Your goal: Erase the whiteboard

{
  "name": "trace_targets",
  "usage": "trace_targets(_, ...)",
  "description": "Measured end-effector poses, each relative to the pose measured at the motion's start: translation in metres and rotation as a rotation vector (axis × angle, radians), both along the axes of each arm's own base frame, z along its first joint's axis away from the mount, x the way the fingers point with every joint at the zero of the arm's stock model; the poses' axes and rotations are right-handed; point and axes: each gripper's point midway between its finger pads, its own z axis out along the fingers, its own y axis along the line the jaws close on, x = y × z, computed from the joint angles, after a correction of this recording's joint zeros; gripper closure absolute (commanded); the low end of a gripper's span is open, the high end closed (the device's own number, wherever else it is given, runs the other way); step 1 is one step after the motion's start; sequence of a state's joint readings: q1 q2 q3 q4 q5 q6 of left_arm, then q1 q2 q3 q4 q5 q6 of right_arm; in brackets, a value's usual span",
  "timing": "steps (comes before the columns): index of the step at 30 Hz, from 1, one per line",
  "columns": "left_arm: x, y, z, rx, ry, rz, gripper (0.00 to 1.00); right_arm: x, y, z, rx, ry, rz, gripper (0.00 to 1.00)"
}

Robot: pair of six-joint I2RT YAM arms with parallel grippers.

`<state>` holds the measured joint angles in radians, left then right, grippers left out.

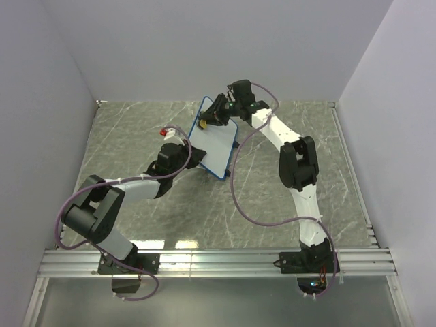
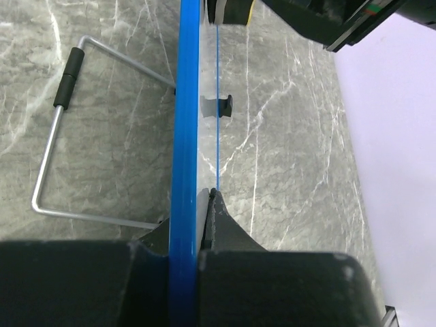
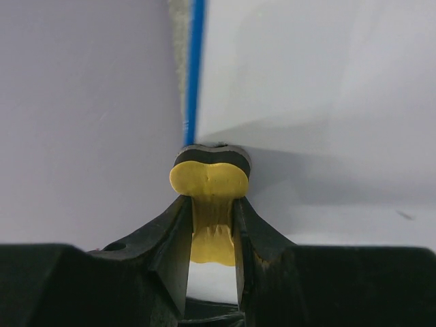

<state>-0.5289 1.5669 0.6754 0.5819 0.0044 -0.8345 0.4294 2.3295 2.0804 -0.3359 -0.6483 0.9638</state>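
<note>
Whiteboard point(image 1: 216, 142) stood tilted on the marble-patterned desk point(image 1: 129, 136), just above centre in the top view, with its white face turned toward the right side of the frame. Its wire stand point(image 2: 67, 76) showed behind it at the left of the left wrist view.

Left fingers point(image 2: 223, 228) were clenched on the blue frame at the board's lower left edge, one finger on each side of the rim, steadying it.

Right fingers point(image 3: 172, 235) were clenched on a yellow eraser point(image 3: 208, 178). Its dark felt face was pressed to the white surface just beside the blue frame, at the board's upper end in the top view.

Step in hand, as judged: wiping, with the eraser at the top edge at one end of a stroke. No scribble was visible on the face from above. A small dark fleck showed at the lower right of the right wrist view; could not tell whether it was ink or a shadow.

Next move, as judged:
- Drag the felt down along the face toward that fleck, keeping it flat on the surface.
- Left grip must resist the push, or the board could pivot on its stand.
- Hold pressure even, since the squeezed sponge could fold at the rim.
</note>
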Motion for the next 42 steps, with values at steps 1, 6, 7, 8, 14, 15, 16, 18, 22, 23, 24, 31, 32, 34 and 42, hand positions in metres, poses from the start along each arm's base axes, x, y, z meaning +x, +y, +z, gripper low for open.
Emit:
trace_targets(1, 0.000, 0.000, 0.000, -0.003, 0.002, 0.001, 1.00, -0.002, 0.004, 0.003, 0.014, -0.003, 0.009, 1.00)
trace_targets(6, 0.000, 0.000, 0.000, -0.004, 0.003, 0.003, 1.00, -0.005, 0.014, 0.015, 0.049, -0.012, 0.030, 1.00)
trace_targets(7, 0.000, 0.000, 0.000, -0.004, 0.004, 0.002, 1.00, -0.005, 0.014, 0.016, 0.048, -0.011, 0.031, 1.00)
trace_targets(8, 0.000, 0.000, 0.000, -0.004, 0.004, 0.002, 1.00, -0.005, 0.014, 0.015, 0.047, -0.007, 0.031, 1.00)
trace_targets(14, 0.000, 0.000, -0.001, -0.007, 0.006, 0.004, 1.00, -0.002, 0.005, 0.003, 0.026, 0.017, 0.007, 1.00)
trace_targets(15, 0.000, 0.000, -0.001, -0.008, 0.007, 0.005, 1.00, -0.001, 0.000, -0.002, 0.018, 0.026, -0.004, 1.00)
trace_targets(16, 0.000, 0.000, -0.001, -0.008, 0.007, 0.005, 1.00, 0.001, -0.008, -0.009, 0.006, 0.041, -0.021, 1.00)
trace_targets(18, 0.000, 0.000, 0.000, -0.006, 0.005, 0.003, 1.00, 0.008, -0.027, -0.026, -0.030, 0.075, -0.067, 1.00)
trace_targets(22, 0.000, -0.002, 0.001, 0.016, -0.012, -0.012, 1.00, 0.018, -0.066, -0.058, -0.106, 0.138, -0.148, 1.00)
trace_targets(23, 0.000, -0.002, 0.001, 0.023, -0.017, -0.015, 1.00, 0.018, -0.073, -0.065, -0.120, 0.153, -0.160, 1.00)
trace_targets(24, 0.000, -0.002, 0.000, 0.027, -0.018, -0.018, 1.00, 0.019, -0.079, -0.071, -0.131, 0.165, -0.171, 1.00)
trace_targets(31, 0.001, -0.003, 0.000, 0.048, -0.030, -0.029, 1.00, 0.016, -0.101, -0.096, -0.183, 0.197, -0.193, 1.00)
trace_targets(32, 0.000, -0.003, 0.000, 0.049, -0.031, -0.029, 1.00, 0.015, -0.102, -0.097, -0.186, 0.195, -0.192, 1.00)
trace_targets(34, 0.000, -0.003, 0.000, 0.050, -0.033, -0.029, 1.00, 0.013, -0.104, -0.100, -0.192, 0.188, -0.192, 1.00)
trace_targets(42, -0.002, -0.006, 0.002, 0.093, -0.066, -0.059, 1.00, -0.020, -0.120, -0.116, -0.249, 0.203, -0.222, 1.00)
